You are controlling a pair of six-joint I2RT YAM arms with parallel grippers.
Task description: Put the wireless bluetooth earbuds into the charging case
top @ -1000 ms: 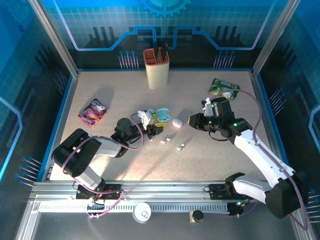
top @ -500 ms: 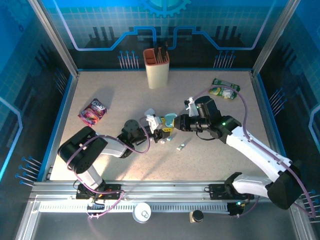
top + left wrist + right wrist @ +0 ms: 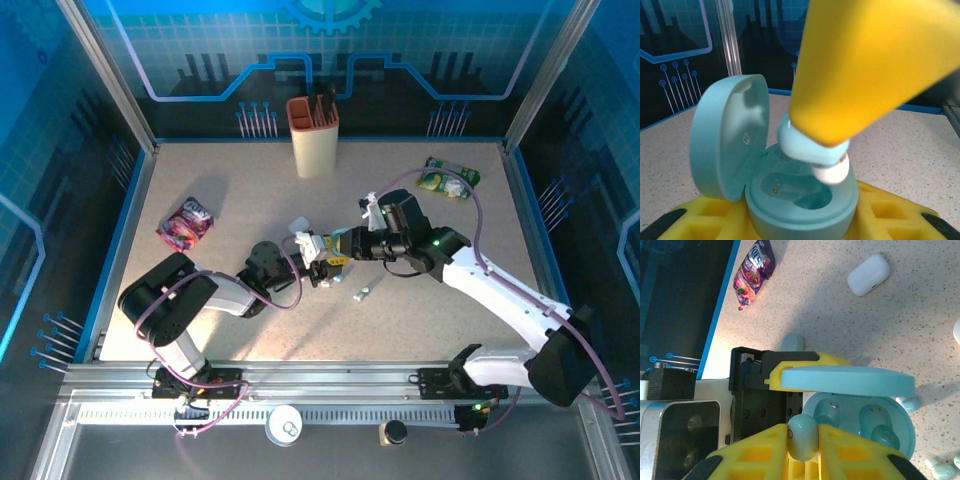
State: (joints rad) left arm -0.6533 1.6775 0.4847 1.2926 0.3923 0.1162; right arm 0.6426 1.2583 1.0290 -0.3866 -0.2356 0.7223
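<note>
Left wrist, right fingers [image 3: 870, 65] pinching earbud [image 3: 810, 147], tip angled down into case [image 3: 800, 215] gripped by left fingers [image 3: 705, 220]

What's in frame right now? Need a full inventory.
table: 1, speckled beige, under everything
holder: 1, tan with orange rim, far centre
snack bag: 1, purple-red, left side
packet: 1, green, far right
white case: 1, white, shut, lying on table
blue case: 1, pale blue, lid open, in left pincer
held bud: 1, pale blue with white tip, in right pincer, just over the blue case's wells
loose buds: at least two, white and pale blue, on table near blue case
left pincer: 1, yellow pads, shut on blue case
right pincer: 1, yellow pads, shut on held bud
</note>
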